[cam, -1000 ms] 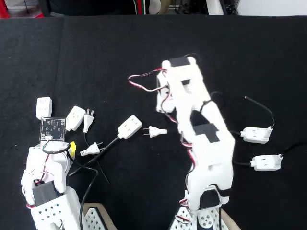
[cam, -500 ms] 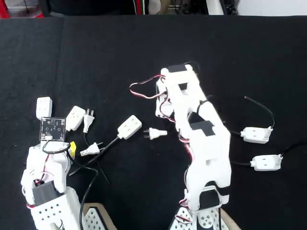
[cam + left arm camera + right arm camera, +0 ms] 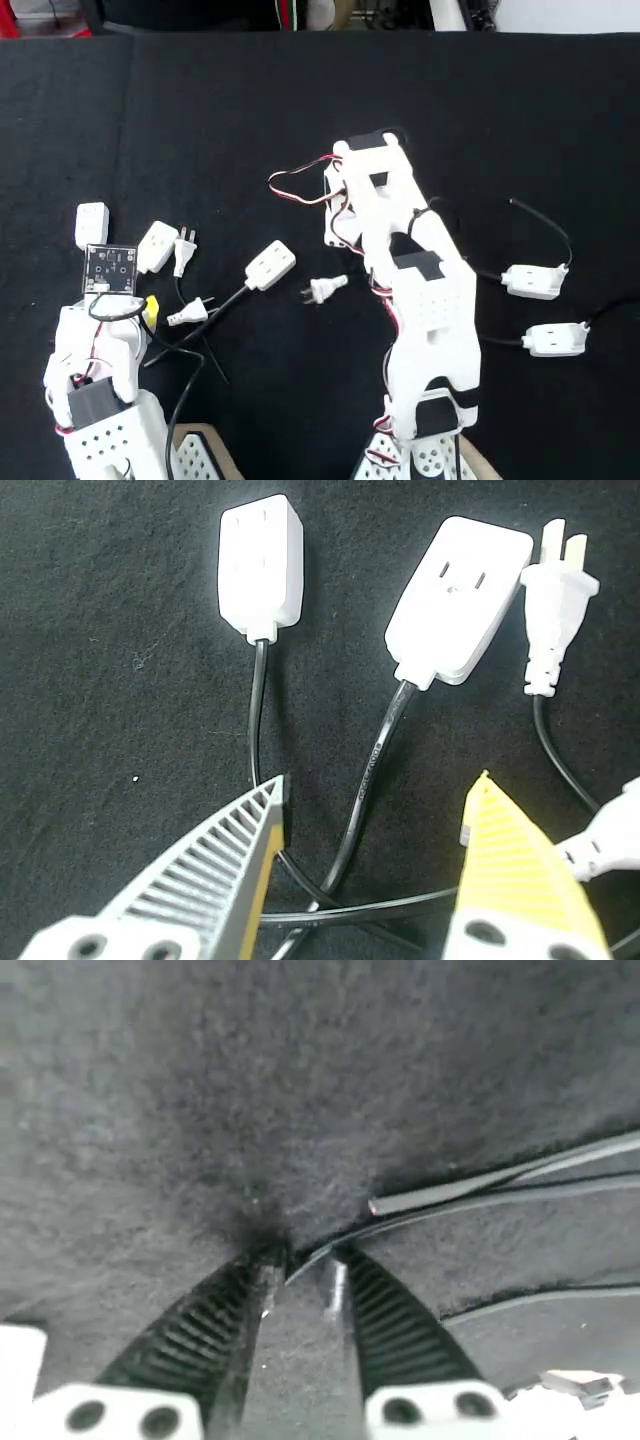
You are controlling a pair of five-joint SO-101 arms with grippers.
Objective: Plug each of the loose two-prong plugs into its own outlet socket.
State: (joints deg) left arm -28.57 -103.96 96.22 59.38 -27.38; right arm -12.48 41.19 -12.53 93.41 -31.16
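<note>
Three loose white two-prong plugs lie on the black cloth: one (image 3: 184, 250) next to a socket (image 3: 157, 246), one (image 3: 190, 312) in front of it, and one (image 3: 322, 290) tilted near the middle socket (image 3: 269, 264). My left gripper (image 3: 380, 785) hovers open over black cords, short of two sockets (image 3: 260, 560) (image 3: 455, 595) and a plug (image 3: 555, 590). My right gripper (image 3: 300, 1272) is low on the cloth, its fingers closing on a thin black cord (image 3: 470, 1192). In the high view the right arm (image 3: 420, 290) covers it beside the middle plug.
Two more white sockets (image 3: 532, 282) (image 3: 553, 339) lie at the right with cords curling behind them. Another socket (image 3: 91, 224) sits at the far left. Black cords cross in front of the left arm (image 3: 100, 350). Red and white servo wires (image 3: 300, 180) loop off the right arm.
The right arm drew back a little toward its base. The middle plug swung and slid nearer the front, its prongs now angled down-left. The left arm kept still.
</note>
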